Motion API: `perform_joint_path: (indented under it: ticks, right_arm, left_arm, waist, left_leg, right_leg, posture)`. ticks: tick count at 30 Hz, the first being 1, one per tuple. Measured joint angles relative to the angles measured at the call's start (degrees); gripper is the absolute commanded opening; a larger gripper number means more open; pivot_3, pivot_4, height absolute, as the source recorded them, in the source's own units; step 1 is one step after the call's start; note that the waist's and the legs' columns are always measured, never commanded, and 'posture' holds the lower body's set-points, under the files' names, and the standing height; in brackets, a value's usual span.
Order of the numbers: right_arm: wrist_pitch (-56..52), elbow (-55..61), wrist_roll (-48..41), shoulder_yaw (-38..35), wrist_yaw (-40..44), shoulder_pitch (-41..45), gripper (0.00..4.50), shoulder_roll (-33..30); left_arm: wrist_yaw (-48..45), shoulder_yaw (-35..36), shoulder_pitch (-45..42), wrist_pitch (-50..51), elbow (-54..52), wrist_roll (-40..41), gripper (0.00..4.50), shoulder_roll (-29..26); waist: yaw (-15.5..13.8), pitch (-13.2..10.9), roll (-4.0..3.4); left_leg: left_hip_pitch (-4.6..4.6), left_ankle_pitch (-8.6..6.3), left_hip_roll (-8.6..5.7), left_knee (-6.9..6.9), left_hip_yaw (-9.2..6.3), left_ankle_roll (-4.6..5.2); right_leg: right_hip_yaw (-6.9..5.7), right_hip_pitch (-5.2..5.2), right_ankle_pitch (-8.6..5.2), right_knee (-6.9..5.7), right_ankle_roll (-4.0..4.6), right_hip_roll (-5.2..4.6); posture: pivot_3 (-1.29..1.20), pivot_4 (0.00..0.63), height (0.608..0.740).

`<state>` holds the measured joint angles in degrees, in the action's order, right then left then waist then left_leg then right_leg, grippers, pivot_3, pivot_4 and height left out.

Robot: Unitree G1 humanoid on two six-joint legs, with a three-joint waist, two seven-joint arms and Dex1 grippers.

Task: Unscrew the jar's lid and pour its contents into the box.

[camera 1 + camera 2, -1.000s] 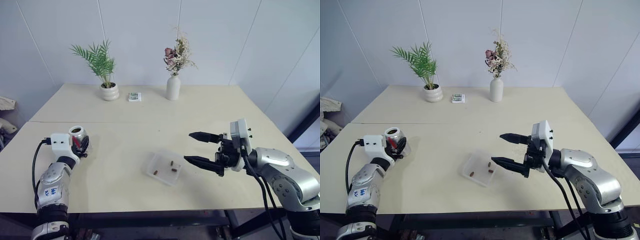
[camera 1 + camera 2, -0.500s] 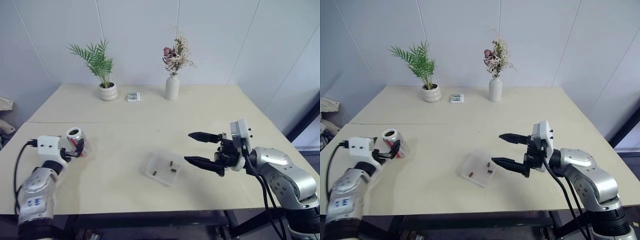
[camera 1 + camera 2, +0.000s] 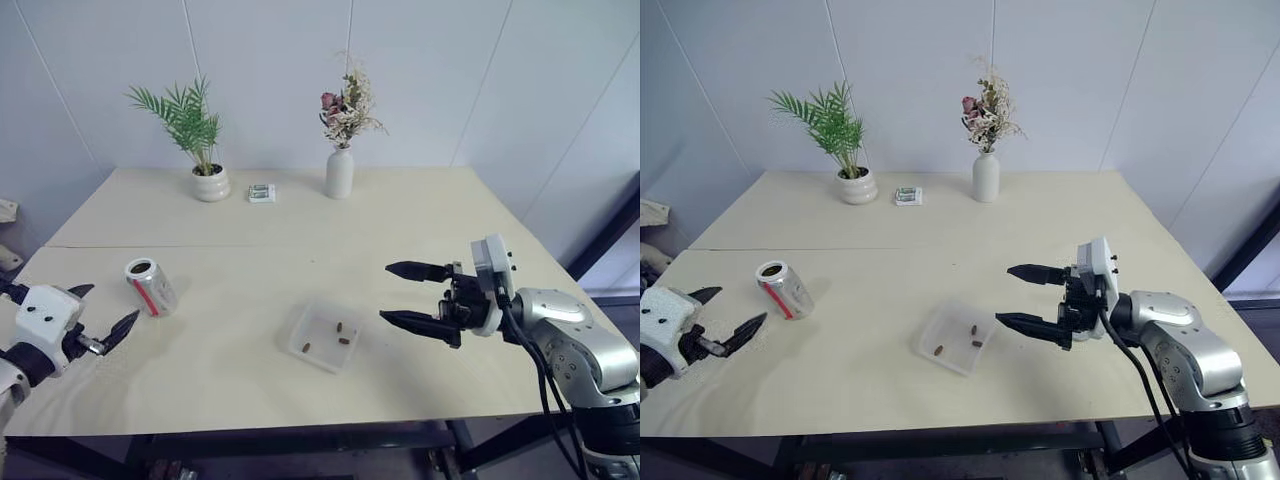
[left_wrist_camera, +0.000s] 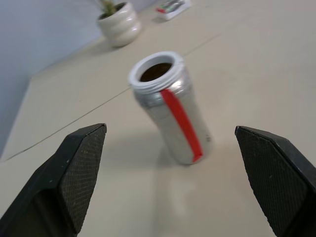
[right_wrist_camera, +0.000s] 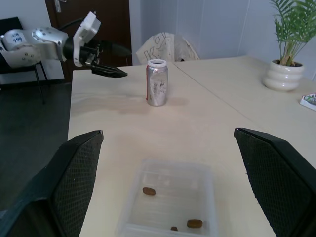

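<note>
The jar (image 3: 150, 287) stands upright on the left part of the table, mouth open with no cap on it, a red stripe down its side. My left gripper (image 3: 105, 305) is open and empty, a short way back from the jar toward the near left edge. In the left wrist view the jar (image 4: 170, 113) stands apart between and beyond the black fingers (image 4: 74, 173). The box (image 3: 303, 330) lies at the table's middle with the contents (image 3: 339, 327), three brown pieces, inside. My right gripper (image 3: 388, 292) hovers open and empty just right of the box. The lid is out of view.
Along the far edge stand a potted palm (image 3: 210, 183), a small white packet (image 3: 262, 193) and a white vase with dried flowers (image 3: 339, 172). A seam (image 3: 250, 246) crosses the tabletop behind the jar. Beyond the table's left side are a dark door (image 5: 89, 10) and a chair (image 5: 163, 44).
My left gripper opened, let go of the jar and drew back toward the near left edge. The jar stays standing on the table. The right arm kept still; the head view shifted slightly.
</note>
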<state>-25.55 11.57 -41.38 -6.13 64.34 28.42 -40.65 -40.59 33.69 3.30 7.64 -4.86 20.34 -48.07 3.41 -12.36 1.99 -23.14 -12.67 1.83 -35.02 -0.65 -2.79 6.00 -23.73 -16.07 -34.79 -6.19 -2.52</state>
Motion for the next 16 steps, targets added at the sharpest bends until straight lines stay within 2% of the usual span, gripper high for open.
perform_joint_path:
  ticks: [3, 5, 9, 11, 12, 16]
  right_arm:
    - [0.0, -0.4, 0.6, -1.3, 0.7, -0.1, 4.5, -2.3]
    - [0.0, -0.4, 0.7, -1.9, 1.2, -0.3, 4.5, -3.7]
    - [0.7, 0.0, 1.2, -3.0, 2.5, -2.9, 4.5, -5.1]
    - [0.9, 0.1, 1.5, -3.3, 2.7, -4.3, 4.5, -5.1]
    - [0.9, 0.4, 1.6, -3.4, 2.7, -4.8, 4.5, -5.1]
    - [1.2, 2.5, 1.7, -3.7, 1.6, -6.5, 4.5, -5.1]
  left_arm:
    - [-9.8, -0.7, -0.1, -1.2, -1.7, 5.1, 4.46, -1.1]
    - [-13.1, -2.5, -3.1, -1.2, -3.5, 8.4, 4.46, -1.0]
    - [-17.7, -7.4, -5.9, -0.2, -6.1, 10.0, 4.46, -2.2]
    - [-19.5, -9.7, -6.2, -0.2, -6.1, 10.0, 4.46, -2.2]
    - [-19.8, -10.4, -6.8, -0.2, -6.0, 10.0, 4.46, -2.2]
    - [-20.1, -10.6, -9.6, 0.1, -5.9, 10.0, 4.46, -2.2]
  waist:
    - [-0.2, 0.0, 0.0]
    - [-0.4, 0.0, 0.0]
    - [-0.2, 0.0, -0.01]
    - [0.1, 0.0, -0.02]
    - [0.2, 0.0, -0.01]
    - [0.1, 0.0, -0.03]
  left_leg:
    - [-0.08, -0.1, 0.09, 0.11, 0.0, 0.03]
    - [-0.11, -0.17, 0.19, 0.12, -0.01, 0.04]
    - [-0.08, -0.33, 0.04, 0.11, 0.03, 0.06]
    - [-0.06, -0.38, 0.1, 0.09, 0.16, 0.04]
    - [-0.08, -0.39, 0.12, 0.04, 0.16, 0.02]
    - [-0.04, -0.39, 0.16, -0.1, 0.15, 0.02]
  right_leg:
    - [-0.02, -0.02, -0.04, 0.2, 0.08, -0.14]
    - [-0.05, -0.02, -0.05, 0.2, 0.09, -0.15]
    - [-0.04, -0.03, -0.06, 0.12, 0.02, 0.01]
    - [0.07, -0.12, 0.1, -0.04, -0.38, 0.15]
    - [0.07, -0.2, 0.27, -0.17, -0.82, 0.21]
    - [0.11, -0.26, 0.24, -0.4, -0.84, 0.32]
  posture:
    - [0.0, 0.15, 0.74]
    - [0.0, 0.15, 0.74]
    - [0.0, 0.15, 0.74]
    - [0.0, 0.15, 0.74]
    - [0.0, 0.15, 0.74]
    - [0.0, 0.15, 0.74]
